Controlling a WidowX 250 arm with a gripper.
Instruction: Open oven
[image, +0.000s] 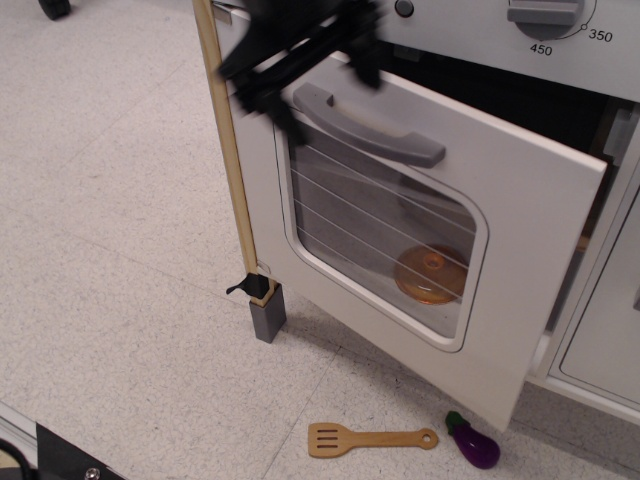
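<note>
Hovering at the door's top-left edge, your black claw (300, 60) is blurred, but it is released. Just below and to its right, the white toy oven's windowed door (420, 240) hangs partly ajar, its grey bar handle (368, 126) free. Risk: unheld, the door may fall shut. Far below right lie a wooden spatula (372, 439) and purple eggplant (473, 441).

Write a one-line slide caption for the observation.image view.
Blurred black gripper at the top edge of the partly open oven door, above its grey handle; spatula and toy eggplant on floor.
</note>
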